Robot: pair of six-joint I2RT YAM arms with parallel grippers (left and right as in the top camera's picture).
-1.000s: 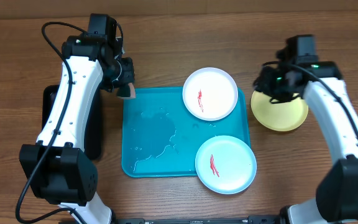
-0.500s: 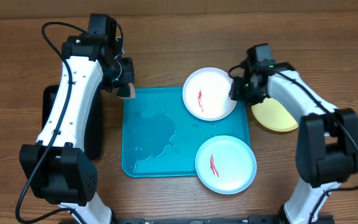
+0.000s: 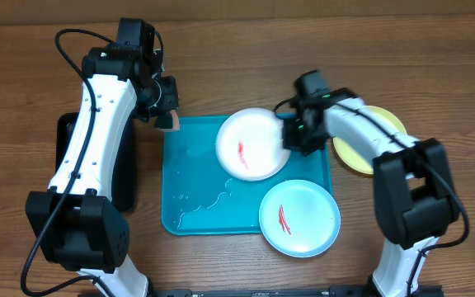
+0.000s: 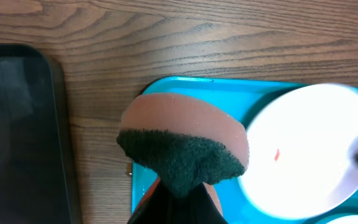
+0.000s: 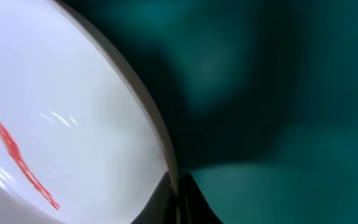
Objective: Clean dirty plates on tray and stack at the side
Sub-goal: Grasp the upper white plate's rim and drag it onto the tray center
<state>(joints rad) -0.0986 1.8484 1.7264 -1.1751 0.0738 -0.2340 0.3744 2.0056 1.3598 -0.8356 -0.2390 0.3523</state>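
Observation:
A white plate (image 3: pixel 252 143) with a red smear lies at the back middle of the turquoise tray (image 3: pixel 190 177). My right gripper (image 3: pixel 291 136) is shut on its right rim; the right wrist view shows the plate (image 5: pixel 61 112) with its edge pinched between the fingertips (image 5: pixel 178 186). A second smeared white plate (image 3: pixel 299 218) sits at the tray's front right. The pale yellow-green plate (image 3: pixel 382 144) rests on the table right of the tray, partly behind my right arm. Above the tray's back left corner, my left gripper (image 3: pixel 168 115) is shut on a sponge (image 4: pixel 185 143) with a dark green pad.
A black tray (image 3: pixel 126 177) lies on the table left of the turquoise one, under my left arm; the left wrist view shows this black tray (image 4: pixel 17 124) too. Water streaks (image 3: pixel 213 194) wet the turquoise tray's left half. Bare wooden table surrounds both.
My right gripper left the yellow-green plate, moved left, shut on the back white plate's rim and dragged it left toward the tray's middle. The left arm held still.

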